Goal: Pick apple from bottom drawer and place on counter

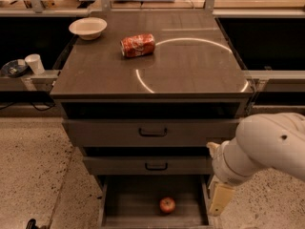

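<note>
— Looking for the apple: where is it?
— Round and red, on the plain grey floor of the open bottom drawer. The gripper hangs beside its right wall, open.

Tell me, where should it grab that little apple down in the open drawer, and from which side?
Probably from straight above, closing across the round middle of the apple. It sits alone on the floor of the bottom drawer, whose walls block a sideways approach. The gripper hangs just right of the drawer's right wall.
</note>
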